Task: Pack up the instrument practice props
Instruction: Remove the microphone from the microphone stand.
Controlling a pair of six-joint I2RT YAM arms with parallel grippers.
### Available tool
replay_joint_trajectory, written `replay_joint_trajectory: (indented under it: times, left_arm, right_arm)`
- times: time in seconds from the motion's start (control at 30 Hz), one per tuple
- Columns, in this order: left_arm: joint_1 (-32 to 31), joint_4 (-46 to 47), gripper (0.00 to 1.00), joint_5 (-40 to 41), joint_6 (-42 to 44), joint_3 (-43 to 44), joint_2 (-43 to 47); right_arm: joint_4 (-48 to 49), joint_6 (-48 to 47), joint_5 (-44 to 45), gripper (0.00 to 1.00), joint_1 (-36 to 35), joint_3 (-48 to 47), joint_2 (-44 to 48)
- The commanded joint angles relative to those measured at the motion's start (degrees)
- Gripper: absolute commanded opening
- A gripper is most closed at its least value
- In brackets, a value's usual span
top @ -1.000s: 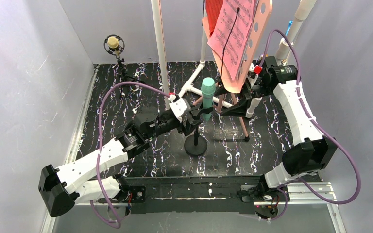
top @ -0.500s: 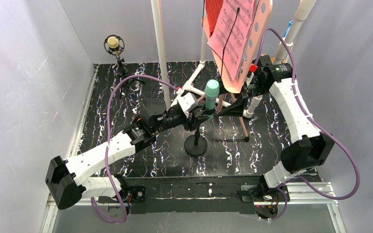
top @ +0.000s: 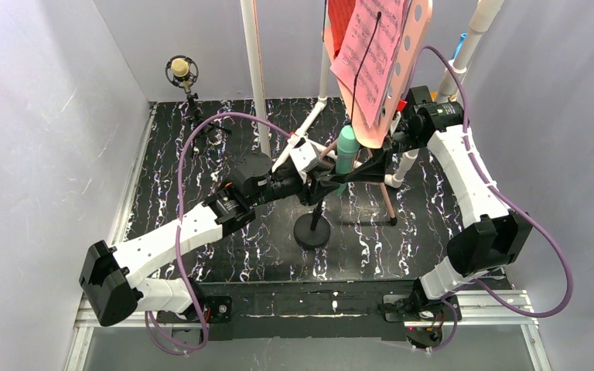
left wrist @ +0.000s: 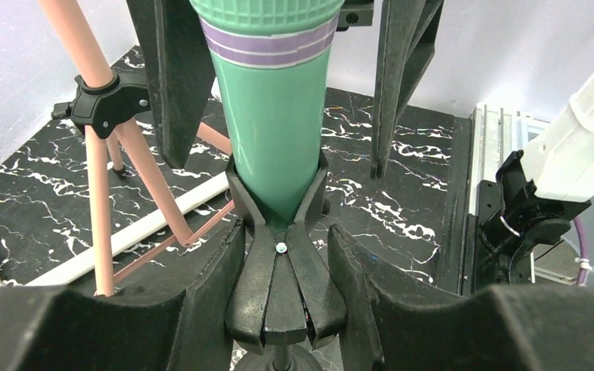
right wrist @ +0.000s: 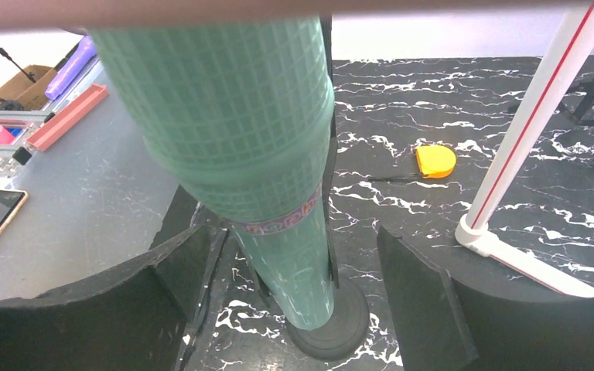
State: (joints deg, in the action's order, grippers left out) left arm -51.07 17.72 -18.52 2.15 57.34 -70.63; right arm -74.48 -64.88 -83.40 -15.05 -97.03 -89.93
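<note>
Where the black, white-veined table [top: 263, 259] meets pale walls on its left, back and right sides, room is tight only in the upper centre. The lower half of the top view, between the two arm bases, lies open.

From the lower left, the left arm reaches diagonally toward the middle of the table. The left pincer [left wrist: 284, 236] straddles the black spring clip [left wrist: 285, 297] that cradles the mint-green plastic microphone [left wrist: 274, 131]. Its fingers [left wrist: 201, 294] sit right against the clip's flanks, though whether they actually press it I cannot tell from the wrist view. The microphone stands upright in that clip on a thin black stand with a round base [top: 313, 232], at the centre of the table.

The right arm rises along the right edge, bends at the upper right and points back toward the centre. The right pincer [right wrist: 292, 232] is spread wide, one finger on each side of the microphone's mesh head with clear gaps, grasping nothing.

Just behind, the pink hole-punched music stand [top: 425, 31] rises on pink tripod legs [left wrist: 97, 185], carrying pink sheet music [top: 367, 58] and a red folder [top: 340, 23]. It overhangs the right wrist. White plastic pipes [top: 254, 69] rise beside the microphone. A yellow microphone on a small black tripod [top: 180, 71] stands well apart at the upper left.
</note>
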Motion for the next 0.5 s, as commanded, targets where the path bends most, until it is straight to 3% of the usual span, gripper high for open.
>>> replay_joint_trajectory:
  times: [0.0,0.27,0.47]
  left_arm:
    - [-0.04,0.90,0.35,-2.48,-3.74,2.78,-1.40]
    - [0.02,1.01,0.29,-2.81,-5.58,2.89,-2.86]
    - [0.00,1.08,0.29,-4.06,-6.69,3.00,-3.69]
  right_arm:
    - [3.25,4.03,-1.60,0.86,-0.33,1.35,2.23]
    - [11.33,13.35,-1.62,0.78,-0.13,5.12,4.75]
    - [12.90,15.38,-1.60,0.77,1.25,5.54,5.73]
